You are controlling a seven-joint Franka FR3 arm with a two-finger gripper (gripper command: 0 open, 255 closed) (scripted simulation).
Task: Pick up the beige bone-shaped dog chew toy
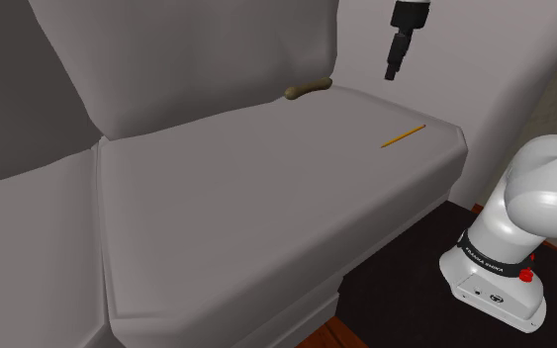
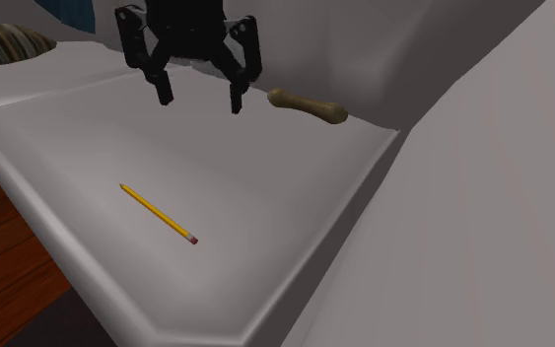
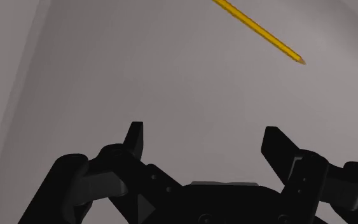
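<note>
The beige-brown bone-shaped chew toy (image 1: pixel 309 89) lies on the grey sofa seat cushion (image 1: pixel 266 188) where the seat meets the backrest. In the second exterior view the bone (image 2: pixel 309 105) rests near the cushion's far edge. My black gripper (image 2: pixel 200 99) hangs open above the cushion, a short way from the bone toward that view's left, with nothing between its fingers. In the shoulder view the gripper (image 1: pixel 392 72) hovers to the right of the bone, well above the seat. The wrist view shows the gripper (image 3: pixel 203 137) with its fingers apart over bare cushion.
A yellow pencil (image 2: pixel 159 213) with a pink eraser lies on the seat nearer the front edge, also seen as the pencil (image 1: pixel 403 136) and the pencil (image 3: pixel 260 32). The sofa backrest (image 1: pixel 197 59) rises right behind the bone. Dark floor (image 1: pixel 405 287) lies beside the stand.
</note>
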